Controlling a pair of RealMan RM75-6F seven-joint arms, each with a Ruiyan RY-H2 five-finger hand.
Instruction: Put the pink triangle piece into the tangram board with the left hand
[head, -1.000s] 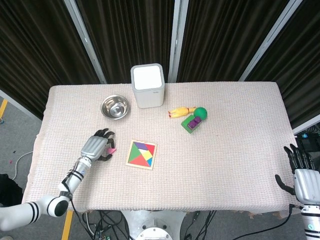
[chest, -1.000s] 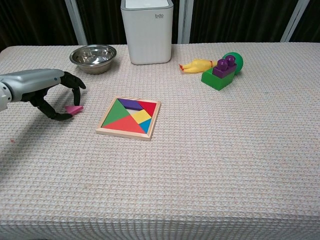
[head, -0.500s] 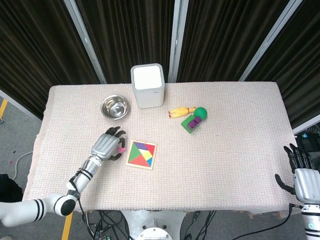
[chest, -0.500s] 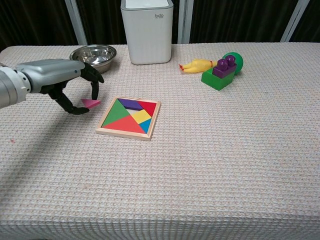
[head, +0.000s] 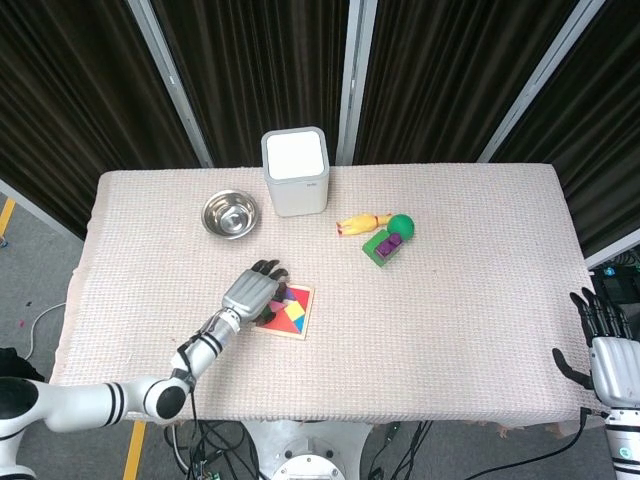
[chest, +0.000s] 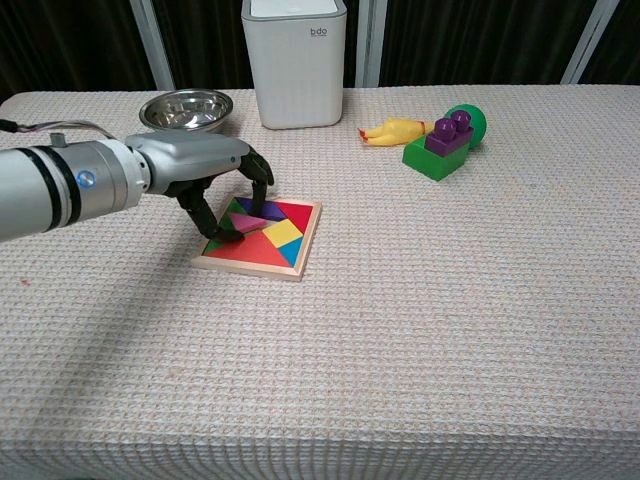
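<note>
My left hand (chest: 205, 170) has carried the pink triangle piece (chest: 247, 219) over the tangram board (chest: 300, 252), fingers (chest: 259, 168) pinching it. Only the head view catches my right hand (head: 607, 345), fingers spread; there the piece is hidden.

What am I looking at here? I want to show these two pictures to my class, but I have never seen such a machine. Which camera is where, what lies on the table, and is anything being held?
This is a robot with two arms, each ending in a mechanical hand. One picture looks down from its head, the other looks forward from its chest.

The left hand reaches over a wooden tangram board, a flat puzzle of coloured shapes, and holds a pink triangle piece at its fingertips, just above the board. The right hand hangs idle off the table's right edge with fingers apart, seen only from the head.

On the cloth-covered table there are also a steel bowl, a white box-like container, a yellow rubber chicken, a green ball, and a green toy block with a purple block on top.
</note>
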